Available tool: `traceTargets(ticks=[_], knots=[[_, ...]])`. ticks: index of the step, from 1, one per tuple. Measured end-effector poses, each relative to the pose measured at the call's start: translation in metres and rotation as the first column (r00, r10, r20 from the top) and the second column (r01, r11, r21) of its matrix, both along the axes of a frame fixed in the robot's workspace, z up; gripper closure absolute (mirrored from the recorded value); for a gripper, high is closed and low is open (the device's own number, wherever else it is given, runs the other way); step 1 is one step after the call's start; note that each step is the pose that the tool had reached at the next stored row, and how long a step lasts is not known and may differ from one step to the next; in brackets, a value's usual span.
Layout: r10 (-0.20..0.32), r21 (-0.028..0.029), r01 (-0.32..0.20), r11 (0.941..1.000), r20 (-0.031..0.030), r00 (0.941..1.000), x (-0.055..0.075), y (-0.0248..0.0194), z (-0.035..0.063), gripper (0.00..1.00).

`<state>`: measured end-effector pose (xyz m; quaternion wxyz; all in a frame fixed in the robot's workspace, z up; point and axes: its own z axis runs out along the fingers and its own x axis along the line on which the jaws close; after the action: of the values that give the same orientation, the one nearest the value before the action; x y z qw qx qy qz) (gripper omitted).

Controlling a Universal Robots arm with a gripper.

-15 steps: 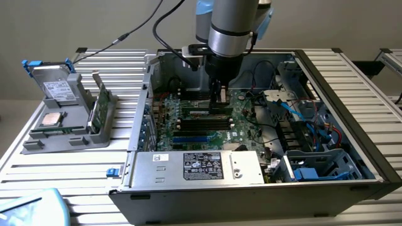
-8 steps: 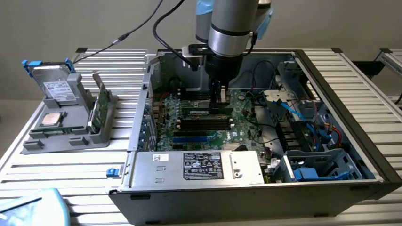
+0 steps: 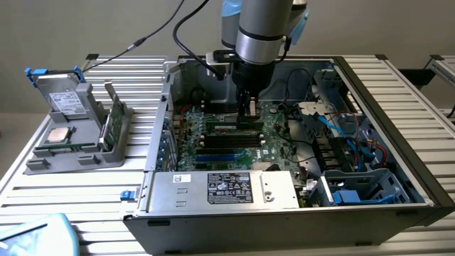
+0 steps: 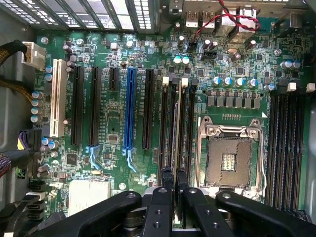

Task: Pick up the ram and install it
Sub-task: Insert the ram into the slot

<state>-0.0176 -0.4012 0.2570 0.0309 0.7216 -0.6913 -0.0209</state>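
Note:
My gripper (image 3: 250, 111) reaches down inside the open computer case (image 3: 398, 133), just above the motherboard (image 3: 235, 144). In the wrist view its black fingers (image 4: 163, 190) stand almost together, shut on the ram (image 4: 175, 133). The ram is seen edge-on as a thin pale strip running away from the fingertips. It hangs in line with the black memory slots (image 4: 163, 123) beside the open processor socket (image 4: 229, 153), between two of those slots. Whether its lower edge touches a slot I cannot tell.
A grey holder (image 3: 42, 160) on the exterior view's left carries a boxy drive (image 3: 67, 101), a silver processor (image 3: 57, 136) and an upright green board (image 3: 114, 125). The power supply (image 3: 227, 189) sits at the case front. Loose cables (image 3: 341, 128) and a drive cage (image 3: 363, 186) crowd the right side.

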Motion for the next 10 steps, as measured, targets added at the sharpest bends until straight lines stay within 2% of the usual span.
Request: traceTargets(ticks=[10], knots=[[0.000,-0.0001,0.000,1.0000,0.0000,1.0000,0.000,-0.0001,-0.0160,0.87]])
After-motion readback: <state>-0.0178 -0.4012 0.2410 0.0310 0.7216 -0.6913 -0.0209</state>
